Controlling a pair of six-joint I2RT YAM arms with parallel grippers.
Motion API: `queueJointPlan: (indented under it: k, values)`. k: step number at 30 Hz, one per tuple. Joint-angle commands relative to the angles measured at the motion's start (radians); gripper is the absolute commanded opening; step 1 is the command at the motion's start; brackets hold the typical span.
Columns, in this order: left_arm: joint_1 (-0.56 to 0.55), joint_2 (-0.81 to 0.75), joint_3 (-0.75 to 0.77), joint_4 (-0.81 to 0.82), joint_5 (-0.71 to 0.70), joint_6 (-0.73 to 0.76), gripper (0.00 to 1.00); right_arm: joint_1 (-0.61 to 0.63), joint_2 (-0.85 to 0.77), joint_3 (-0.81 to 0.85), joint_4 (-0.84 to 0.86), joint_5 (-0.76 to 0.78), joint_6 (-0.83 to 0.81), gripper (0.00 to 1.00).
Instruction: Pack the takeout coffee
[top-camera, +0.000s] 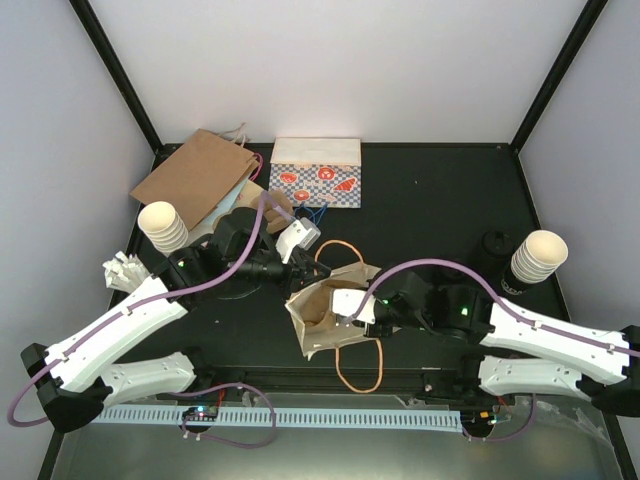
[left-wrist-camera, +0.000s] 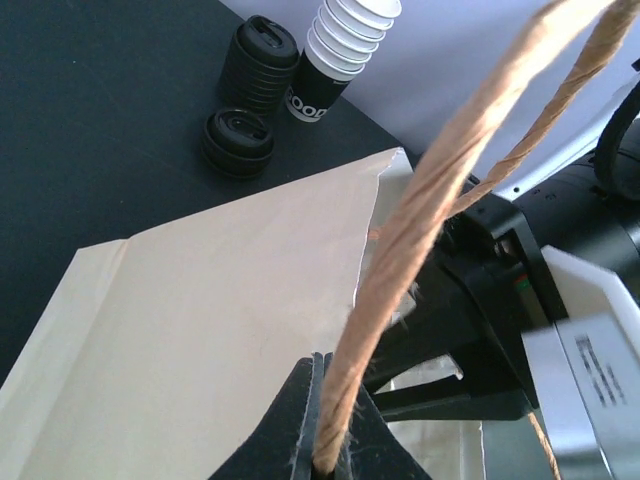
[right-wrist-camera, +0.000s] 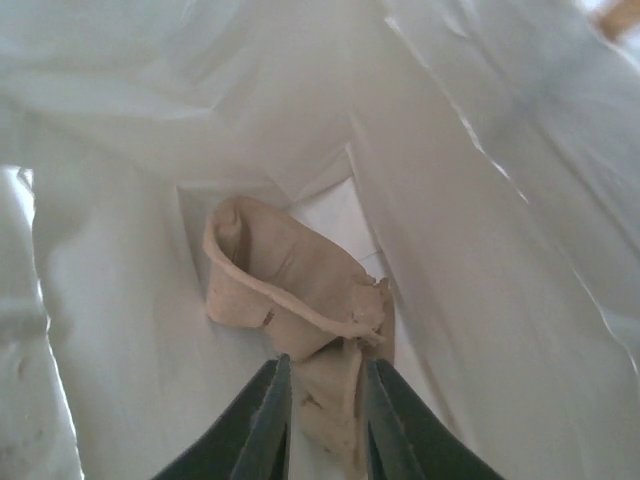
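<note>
Inside the paper bag (right-wrist-camera: 120, 300), the right gripper (right-wrist-camera: 322, 405) pinches the cardboard carrier (right-wrist-camera: 265, 265) by its edge while the left gripper (left-wrist-camera: 325, 445) is clamped on the twine handle (left-wrist-camera: 445, 180); the takeout coffee shows in no view, and pulling the carrier could crumple it or tear that handle.

1. In the left wrist view, the black band (left-wrist-camera: 308, 100) on the stack of white cups (left-wrist-camera: 345, 40) carries white letters, partly cut off, reading roughly "ood".
2. A label on the white housing (left-wrist-camera: 600, 370) is too blurred to read.
</note>
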Motion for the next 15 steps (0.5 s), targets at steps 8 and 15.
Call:
queueJointPlan:
  k: [8, 15]
  values:
    - [0.008, 0.016, 0.081, 0.027, 0.009, 0.043, 0.01, 0.069, 0.181, 0.083, -0.111, 0.165, -0.132, 0.01]
    - [0.007, -0.003, 0.072, 0.013, 0.026, 0.087, 0.01, 0.083, 0.203, -0.026, -0.053, 0.163, -0.135, 0.01]
